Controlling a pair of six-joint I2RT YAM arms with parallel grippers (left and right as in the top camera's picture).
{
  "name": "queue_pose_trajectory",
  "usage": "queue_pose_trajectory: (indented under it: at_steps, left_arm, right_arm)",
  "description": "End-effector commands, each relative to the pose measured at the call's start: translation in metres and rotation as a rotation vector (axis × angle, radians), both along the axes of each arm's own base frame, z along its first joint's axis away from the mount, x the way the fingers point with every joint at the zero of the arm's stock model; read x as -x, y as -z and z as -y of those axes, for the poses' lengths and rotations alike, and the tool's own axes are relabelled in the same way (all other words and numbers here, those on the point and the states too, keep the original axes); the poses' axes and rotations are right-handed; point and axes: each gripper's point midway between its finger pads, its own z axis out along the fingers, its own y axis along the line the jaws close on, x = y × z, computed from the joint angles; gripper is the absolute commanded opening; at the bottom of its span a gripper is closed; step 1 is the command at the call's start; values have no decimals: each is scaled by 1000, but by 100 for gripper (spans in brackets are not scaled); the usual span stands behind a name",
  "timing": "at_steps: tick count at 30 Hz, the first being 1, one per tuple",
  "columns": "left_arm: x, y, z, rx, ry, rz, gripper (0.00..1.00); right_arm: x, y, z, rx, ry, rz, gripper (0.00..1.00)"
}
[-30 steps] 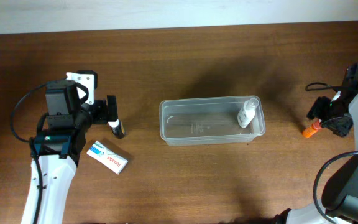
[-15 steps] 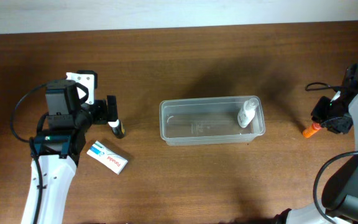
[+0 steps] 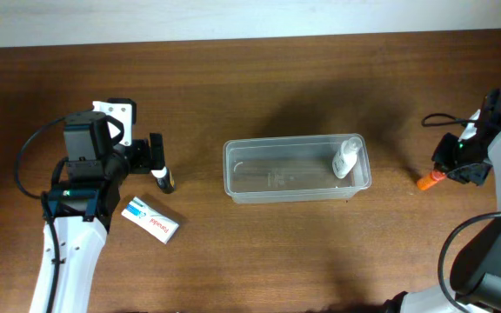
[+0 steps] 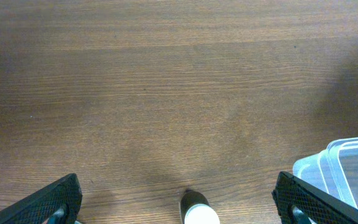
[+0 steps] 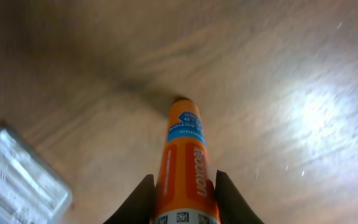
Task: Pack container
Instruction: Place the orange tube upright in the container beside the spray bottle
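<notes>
The clear plastic container (image 3: 296,169) sits mid-table with a small white bottle (image 3: 347,157) in its right end; a corner of the container shows in the left wrist view (image 4: 347,171). My right gripper (image 3: 446,168) is shut on an orange tube (image 3: 428,181), seen between its fingers in the right wrist view (image 5: 184,165). My left gripper (image 3: 156,155) is open over a small bottle with a white cap (image 3: 163,178), whose white cap and black body show between the jaws (image 4: 197,211). A white and blue box (image 3: 150,219) lies below it.
The container's corner (image 5: 17,180) appears at the lower left of the right wrist view. Cables run beside both arms. The table's far edge meets a pale wall at the top.
My right gripper has moved left with the orange tube, toward the container. The left arm has not moved.
</notes>
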Motion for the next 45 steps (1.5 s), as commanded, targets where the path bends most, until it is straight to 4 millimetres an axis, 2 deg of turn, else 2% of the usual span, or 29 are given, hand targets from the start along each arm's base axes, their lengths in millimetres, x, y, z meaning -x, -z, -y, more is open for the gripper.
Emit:
queue_pose_trajectory:
  at_steps: [1, 5, 9, 15, 19, 25, 34, 45]
  left_arm:
    - [-5, -8, 0, 10, 1, 20, 99]
    - [-5, -8, 0, 10, 1, 20, 100]
    - [-5, -8, 0, 10, 1, 20, 99]
    - [-5, -8, 0, 9, 1, 20, 99]
    - [-5, -8, 0, 10, 1, 19, 99]
    - [-4, -8, 0, 10, 1, 17, 99]
    - [-4, -8, 0, 9, 1, 17, 99]
    - [-4, -8, 0, 9, 1, 17, 99]
  right_arm:
    - [-6, -43, -8, 21, -65, 99, 23]
    - [1, -87, -31, 39, -149, 138, 23]
    - [12, -121, -74, 50, -285, 174, 23]
    - [20, -130, -137, 26, -461, 178, 24]
    - [13, -124, -163, 16, -538, 174, 24]
    - [4, -105, -180, 1, -587, 123, 24]
    - [-10, -68, -172, 27, -582, 5, 23]
    - [-20, -17, -173, 23, -583, -19, 24]
